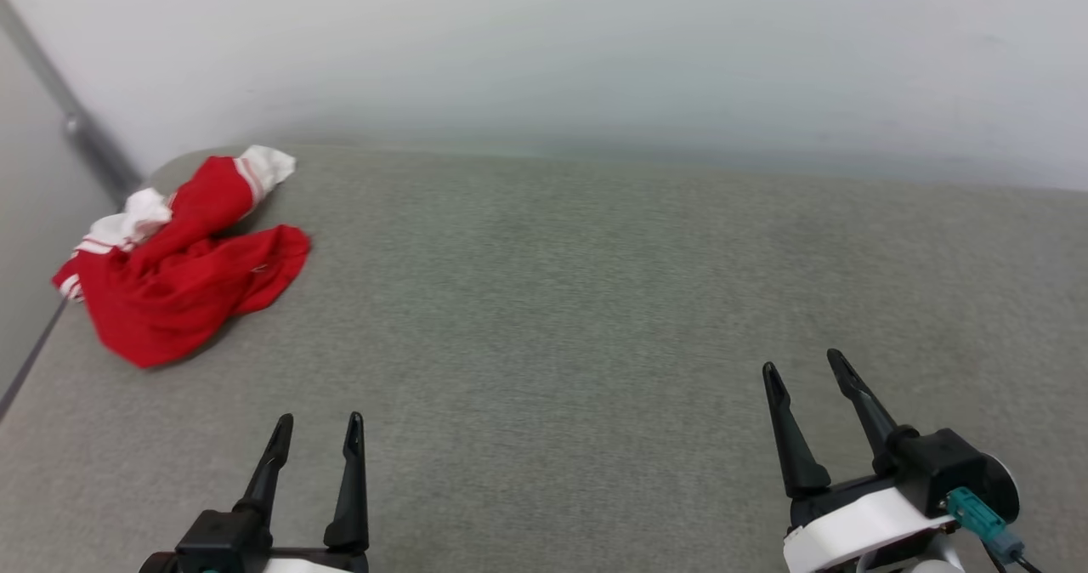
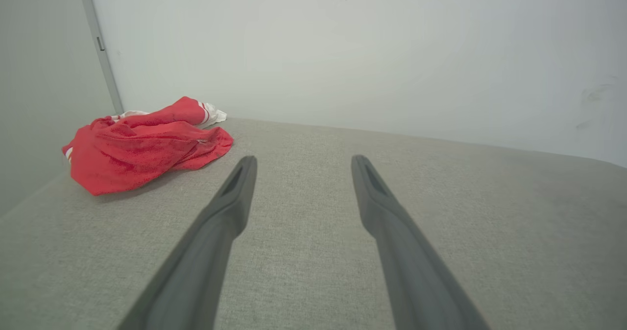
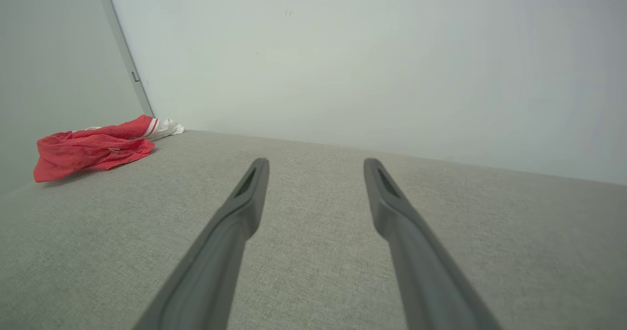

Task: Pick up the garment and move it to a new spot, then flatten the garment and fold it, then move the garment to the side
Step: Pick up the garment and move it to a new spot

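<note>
The garment (image 1: 183, 267) is a red shirt with white, red-striped sleeve ends, crumpled in a heap at the far left corner of the grey surface (image 1: 595, 318). Its chest print is hidden in the folds. My left gripper (image 1: 319, 424) hovers open at the lower left, well short of the heap, nothing between its fingers. My right gripper (image 1: 803, 367) stands open at the lower right, far from the cloth. The garment (image 2: 147, 144) lies ahead and left of the open left gripper (image 2: 301, 159) in its wrist view. In the right wrist view the garment (image 3: 93, 146) sits far left of the open right gripper (image 3: 316, 162).
A pale wall (image 1: 595, 54) runs along the far edge of the grey surface. A grey panel with a dark strip (image 1: 76, 122) closes the left side, right beside the heap. Bare grey fabric stretches across the middle and right.
</note>
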Robot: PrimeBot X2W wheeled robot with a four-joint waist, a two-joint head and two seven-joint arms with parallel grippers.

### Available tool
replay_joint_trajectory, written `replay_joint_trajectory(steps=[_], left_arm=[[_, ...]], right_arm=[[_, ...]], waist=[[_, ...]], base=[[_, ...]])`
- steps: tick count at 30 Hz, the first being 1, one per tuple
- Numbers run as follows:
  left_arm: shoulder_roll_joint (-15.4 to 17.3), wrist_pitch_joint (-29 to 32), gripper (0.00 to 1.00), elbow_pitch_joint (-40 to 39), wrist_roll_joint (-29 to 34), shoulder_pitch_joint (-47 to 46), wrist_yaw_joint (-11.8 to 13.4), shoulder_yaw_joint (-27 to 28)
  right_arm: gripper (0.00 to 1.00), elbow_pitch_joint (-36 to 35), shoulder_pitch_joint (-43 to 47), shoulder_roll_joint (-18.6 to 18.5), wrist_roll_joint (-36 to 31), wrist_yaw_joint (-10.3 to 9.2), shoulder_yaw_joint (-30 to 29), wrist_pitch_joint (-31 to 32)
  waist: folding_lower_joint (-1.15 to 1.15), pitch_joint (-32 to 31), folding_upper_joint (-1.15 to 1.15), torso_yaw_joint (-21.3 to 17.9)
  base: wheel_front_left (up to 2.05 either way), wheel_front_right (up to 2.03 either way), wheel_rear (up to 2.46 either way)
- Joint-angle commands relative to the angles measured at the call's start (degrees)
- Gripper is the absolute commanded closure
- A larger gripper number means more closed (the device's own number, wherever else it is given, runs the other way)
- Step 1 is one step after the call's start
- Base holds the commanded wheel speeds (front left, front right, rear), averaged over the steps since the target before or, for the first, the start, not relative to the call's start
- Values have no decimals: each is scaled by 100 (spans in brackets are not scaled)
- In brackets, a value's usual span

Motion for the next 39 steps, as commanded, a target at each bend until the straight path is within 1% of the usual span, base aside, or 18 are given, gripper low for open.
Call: replay_joint_trajectory(steps=[1,3,9,14,20,23,31,39], left_arm=[[-4,-16,0,-25,31,49,1,32],[-4,-16,0,-70,62,64,52,73],[-4,-16,0,-111,100,176,78,71],[-4,-16,0,-143,111,213,86,87],[-5,-16,0,-192,171,251,102,90],[-5,-16,0,-204,212,268,155,107],[-5,-16,0,-199,133,285,115,105],[-5,-16,0,-168,5,277,-8,133]], right_arm=[[0,4,97,9,3,-2,20,-12],[0,16,96,9,-1,-2,84,-12],[0,86,100,10,-40,-2,313,-12],[0,79,110,8,33,-2,334,-12],[0,83,131,8,30,-2,397,-12],[0,99,135,8,55,-2,420,-12],[0,109,161,8,97,-2,463,-12],[0,81,166,8,108,-2,480,-12]], waist=[[0,-48,0,176],[0,-66,0,316],[0,-102,0,738],[0,-95,0,1066],[0,-114,0,1369],[0,-139,0,1467],[0,-172,0,1582],[0,-148,0,1602]], base=[[0,0,0],[0,0,0],[0,0,0],[0,0,0],[0,0,0],[0,0,0],[0,0,0],[0,0,0]])
